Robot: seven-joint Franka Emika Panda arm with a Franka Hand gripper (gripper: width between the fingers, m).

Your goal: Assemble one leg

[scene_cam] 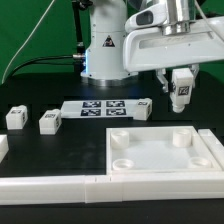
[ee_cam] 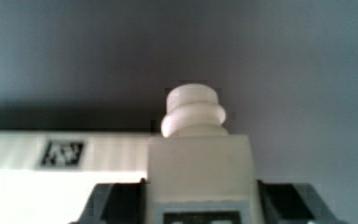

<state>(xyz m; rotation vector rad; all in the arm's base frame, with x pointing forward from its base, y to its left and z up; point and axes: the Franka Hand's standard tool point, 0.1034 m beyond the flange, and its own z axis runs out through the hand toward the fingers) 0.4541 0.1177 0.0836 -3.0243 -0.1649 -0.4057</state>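
One marker-tagged leg [scene_cam: 181, 93] between the jaws

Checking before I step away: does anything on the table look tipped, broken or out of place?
Nothing stands out. The fingers hold one leg clear of the panel; three loose legs sit on the table beside the marker board, and no part looks damaged.
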